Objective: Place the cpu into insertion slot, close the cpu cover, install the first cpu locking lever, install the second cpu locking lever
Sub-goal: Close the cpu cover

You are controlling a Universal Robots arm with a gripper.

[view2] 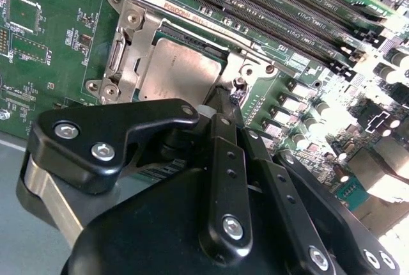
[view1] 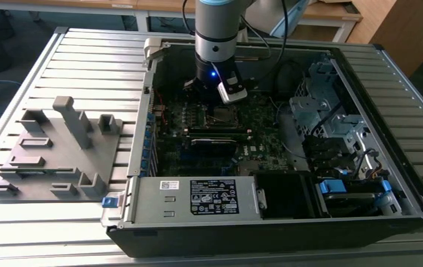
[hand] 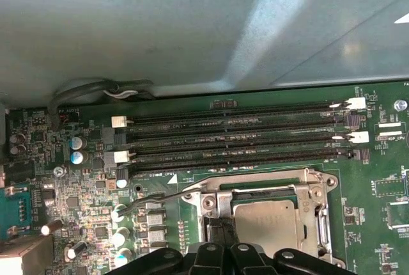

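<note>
With the fingers apparently closed beside the cpu cover, slipping off the unlatched locking lever could let it spring back.

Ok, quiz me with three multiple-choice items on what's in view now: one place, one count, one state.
1. Where is the cpu? A on the grey fixture; B in the insertion slot; C on the power supply.
2. How many long black memory slots are there? A two; B four; C six.
3. How is the cpu cover? A standing upright; B removed; C lying down around the cpu.
Key: 1 B, its silver top shows inside the slot in both wrist views; 2 B, the first wrist view shows four rows; 3 C, its frame lies flat around the chip.
</note>
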